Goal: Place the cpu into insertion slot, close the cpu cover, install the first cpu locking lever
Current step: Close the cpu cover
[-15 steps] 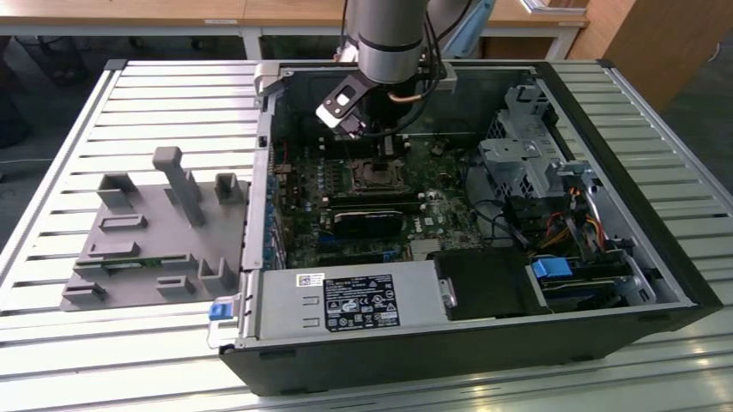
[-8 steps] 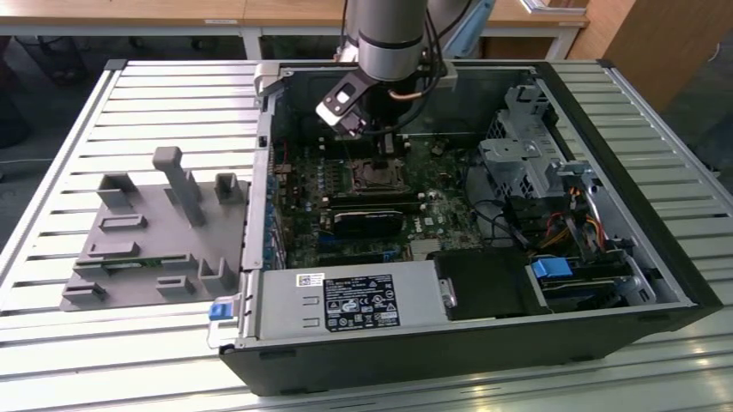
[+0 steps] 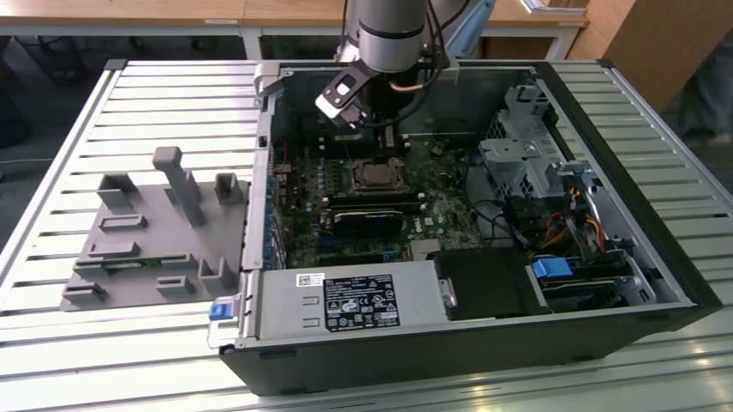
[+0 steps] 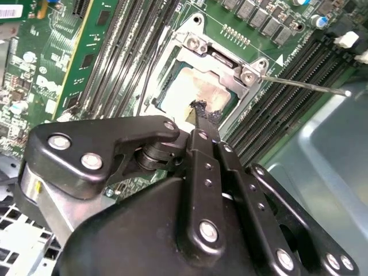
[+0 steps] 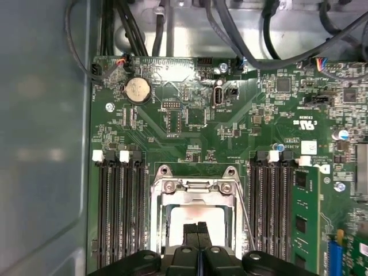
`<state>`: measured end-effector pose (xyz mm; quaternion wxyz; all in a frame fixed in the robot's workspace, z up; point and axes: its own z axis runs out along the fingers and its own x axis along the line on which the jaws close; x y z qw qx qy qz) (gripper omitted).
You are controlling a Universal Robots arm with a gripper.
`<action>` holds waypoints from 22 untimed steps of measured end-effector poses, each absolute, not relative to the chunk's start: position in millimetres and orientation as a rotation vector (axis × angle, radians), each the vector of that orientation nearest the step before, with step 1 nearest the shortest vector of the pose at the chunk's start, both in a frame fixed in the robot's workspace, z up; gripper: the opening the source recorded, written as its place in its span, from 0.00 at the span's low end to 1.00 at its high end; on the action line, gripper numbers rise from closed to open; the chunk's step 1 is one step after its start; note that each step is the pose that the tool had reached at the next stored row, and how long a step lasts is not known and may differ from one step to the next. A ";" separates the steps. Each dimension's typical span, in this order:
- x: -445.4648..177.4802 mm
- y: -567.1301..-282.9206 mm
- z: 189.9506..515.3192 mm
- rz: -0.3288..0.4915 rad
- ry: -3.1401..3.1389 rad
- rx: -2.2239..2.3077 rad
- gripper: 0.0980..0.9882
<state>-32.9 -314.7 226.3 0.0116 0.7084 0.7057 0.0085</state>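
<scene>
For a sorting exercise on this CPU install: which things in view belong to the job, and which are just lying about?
Belong to the job:
cpu
cpu cover, over the cpu
locking lever
gripper, shut, tips at the cpu

Just lying about:
coin battery
memory stick
grey fixture
power supply

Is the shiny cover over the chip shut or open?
Shut. In both wrist views the cover lies flat over the chip, which shows through its square window.
</scene>
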 end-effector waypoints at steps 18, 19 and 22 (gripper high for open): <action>-32.9 -314.7 266.0 0.027 2.206 2.204 0.01; -32.9 -314.7 266.0 0.027 2.216 2.194 0.01; -32.9 -314.7 266.1 0.028 2.271 2.137 0.01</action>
